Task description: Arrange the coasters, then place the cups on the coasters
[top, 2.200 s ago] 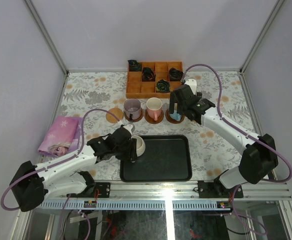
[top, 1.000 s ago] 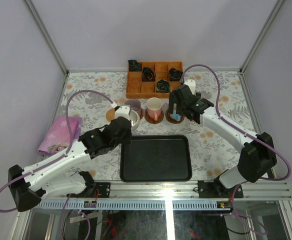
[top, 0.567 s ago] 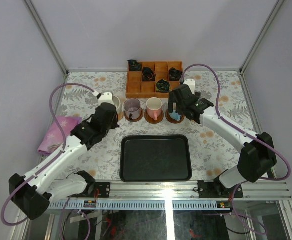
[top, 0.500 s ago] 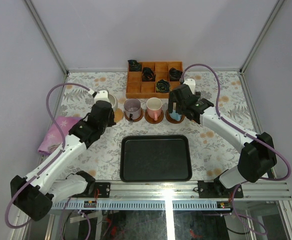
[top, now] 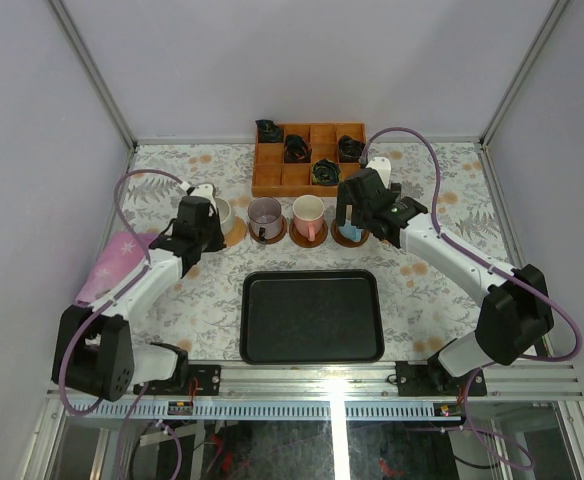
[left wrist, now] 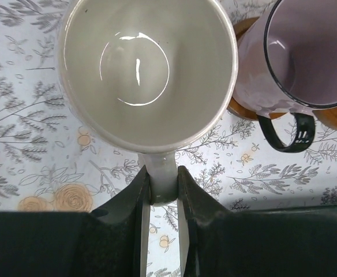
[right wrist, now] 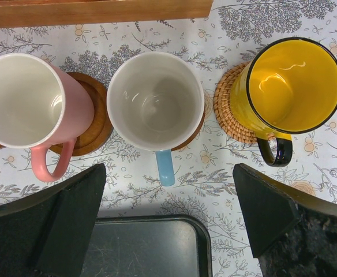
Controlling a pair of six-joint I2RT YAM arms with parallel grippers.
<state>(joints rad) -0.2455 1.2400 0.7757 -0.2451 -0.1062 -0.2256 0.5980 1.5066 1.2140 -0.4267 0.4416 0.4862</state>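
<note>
Left gripper (left wrist: 163, 187): closed tight on the handle of the cream-white cup (left wrist: 148, 69). The handle is pinched between the two fingers (left wrist: 131, 213).
Cream-white cup: held upright at the left end of the row of cups, just beside the mauve cup (left wrist: 307, 52).
Leftmost coaster (top: 236, 233): partly seen by the foot of the cream-white cup from above. It cannot be told whether the cup is set down on it or held just over it.
Right gripper (right wrist: 168, 173): opened wide, with no cup touched. It is hung over the light blue cup (right wrist: 156, 101), with one finger on each side, well apart from the blue handle.
Mauve cup: stood on a brown coaster (left wrist: 242, 109), with its black handle turned to the near side.
Pink cup (right wrist: 24, 98): stood on its own brown coaster, between the mauve cup and the light blue cup.
Light blue cup: stood on a brown coaster too, with its handle pointed at the black tray (top: 312, 315).
Yellow cup (right wrist: 292, 86): stood on the pale woven coaster (right wrist: 229, 112), at the right end of the row.
Black tray: laid on the flowery counter (top: 422, 290), between the cups and the arm bases.
Orange wooden box (top: 309, 158): placed behind the cups, with small dark things in some cells.
Pink cloth (top: 117, 265): laid at the left side of the counter, beside the left arm.
</note>
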